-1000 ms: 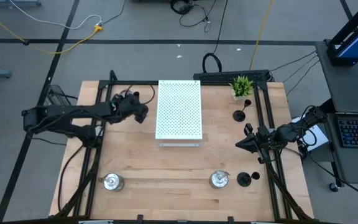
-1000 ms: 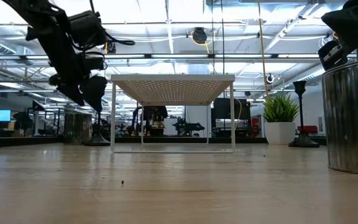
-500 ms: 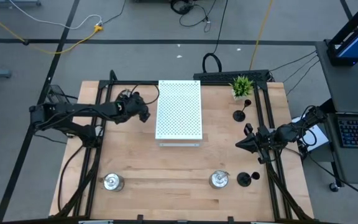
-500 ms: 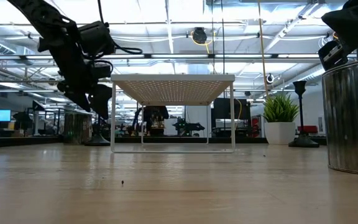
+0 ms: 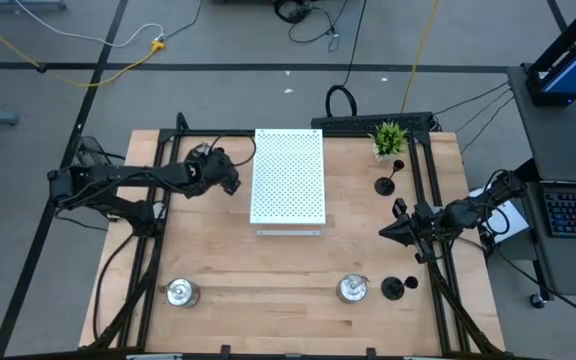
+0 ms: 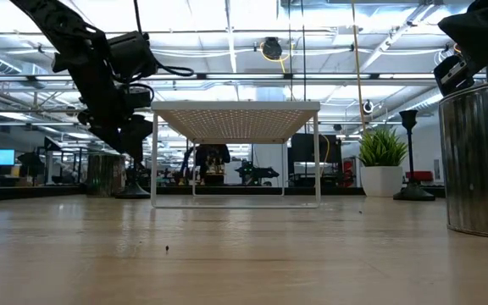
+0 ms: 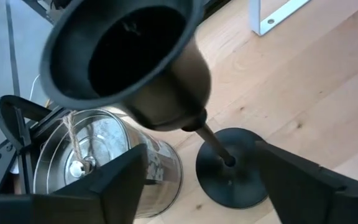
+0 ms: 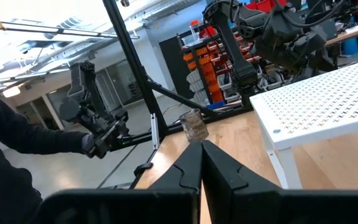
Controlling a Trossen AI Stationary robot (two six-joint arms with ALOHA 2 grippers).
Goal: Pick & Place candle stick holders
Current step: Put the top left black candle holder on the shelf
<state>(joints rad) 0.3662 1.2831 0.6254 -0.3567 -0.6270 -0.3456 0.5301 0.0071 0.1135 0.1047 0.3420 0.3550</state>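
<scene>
A black candle stick holder with a cup top, thin stem and round base stands upright on the wooden table, left of the white board. My left gripper is open, slanting down, with one finger on either side of the stem, apart from it. A silver holder stands right beside the black one. In the high view the left gripper is at the board's left edge. My right gripper waits shut at the table's right side.
The white perforated board stands on legs at the far middle. A green plant and a black holder are at the far right. Two silver holders and a black one stand near the front edge.
My left gripper has moved down and toward the white board, coming over the black holder at the board's left side. The holder and the other things have stayed where they were.
</scene>
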